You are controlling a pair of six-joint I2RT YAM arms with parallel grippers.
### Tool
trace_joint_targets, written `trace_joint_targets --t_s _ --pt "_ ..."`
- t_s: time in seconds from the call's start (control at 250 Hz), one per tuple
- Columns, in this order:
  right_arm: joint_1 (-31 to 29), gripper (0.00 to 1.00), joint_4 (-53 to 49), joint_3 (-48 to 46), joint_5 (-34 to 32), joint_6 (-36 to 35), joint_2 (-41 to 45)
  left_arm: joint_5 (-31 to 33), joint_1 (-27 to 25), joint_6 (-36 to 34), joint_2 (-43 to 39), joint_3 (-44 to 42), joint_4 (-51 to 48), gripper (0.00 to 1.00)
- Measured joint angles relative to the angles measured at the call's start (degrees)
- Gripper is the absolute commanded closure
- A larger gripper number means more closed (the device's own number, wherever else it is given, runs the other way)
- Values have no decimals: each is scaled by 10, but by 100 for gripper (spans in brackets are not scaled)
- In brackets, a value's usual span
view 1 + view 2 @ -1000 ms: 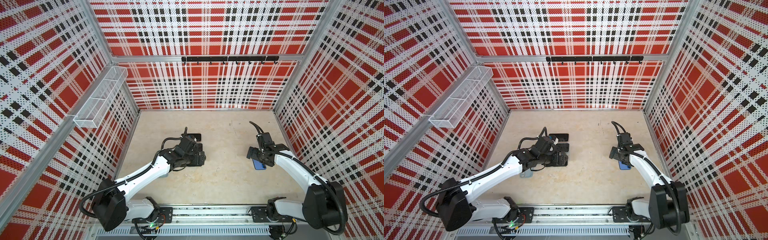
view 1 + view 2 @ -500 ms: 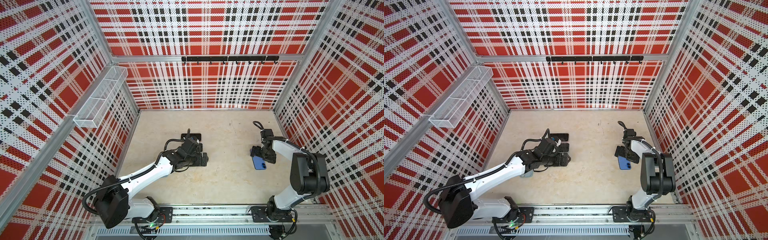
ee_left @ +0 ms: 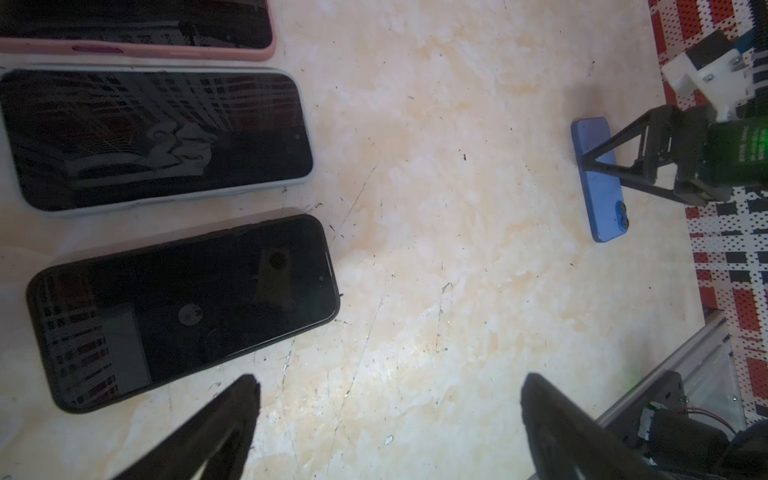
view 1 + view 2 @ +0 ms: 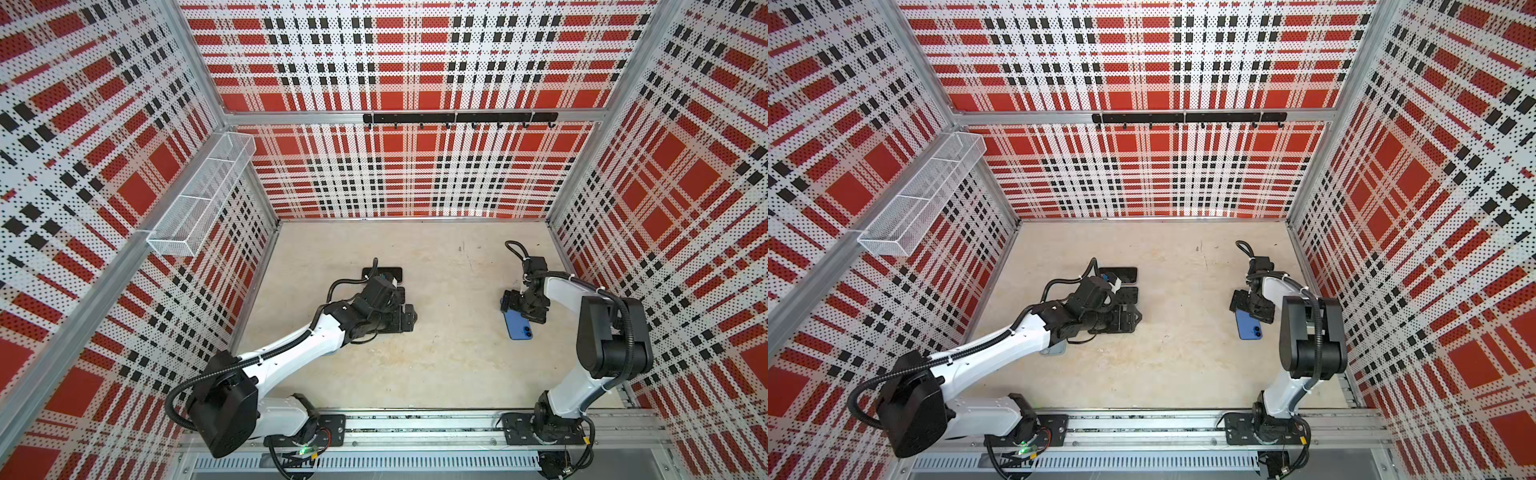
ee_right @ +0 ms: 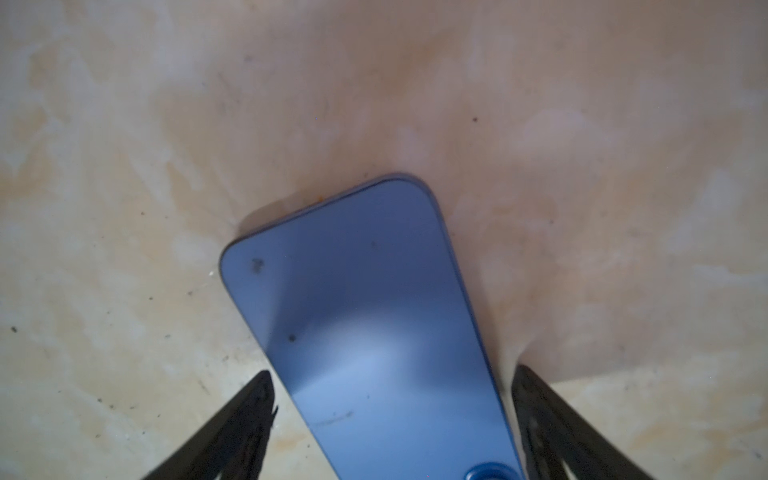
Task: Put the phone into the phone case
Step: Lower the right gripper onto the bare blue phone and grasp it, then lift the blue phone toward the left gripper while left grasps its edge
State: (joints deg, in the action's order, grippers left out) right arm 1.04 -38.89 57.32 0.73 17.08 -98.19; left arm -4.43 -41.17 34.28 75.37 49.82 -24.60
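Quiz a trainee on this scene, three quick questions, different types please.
1. True or false: the flat blue phone lies with its camera lenses facing up.
2. Multiple choice: the right gripper is A) lifting the phone, B) straddling it with jaws apart, C) shut beside it.
3. Fill in: near the open left gripper, the left wrist view shows ___ dark-screened phones side by side.
Key: 1 true; 2 B; 3 three.

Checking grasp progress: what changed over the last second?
The right arm swung its elbow up and in; the right gripper now straddles the far end of the blue phone, jaws apart, no grip yet. Unmoved: the blue phone, the dark phone beyond the left gripper. The left gripper, open, barely shifted.
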Motion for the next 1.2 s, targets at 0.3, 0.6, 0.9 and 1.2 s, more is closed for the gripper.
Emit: trace_joint_targets --t_s 0.3,0.6,0.9,1.2 --pt "-55 40 -1 0 -21 13 -4 -8 6 4 -2 -15 11 1" --pt "-82 52 -6 0 -21 44 -4 -25 31 15 -23 -43 27 0" --pt "-180 52 -16 -12 48 157 18 -42 48 22 -88 -101 67 0" --pt "-284 53 23 -9 103 270 13 -73 49 25 -157 -171 122 1"
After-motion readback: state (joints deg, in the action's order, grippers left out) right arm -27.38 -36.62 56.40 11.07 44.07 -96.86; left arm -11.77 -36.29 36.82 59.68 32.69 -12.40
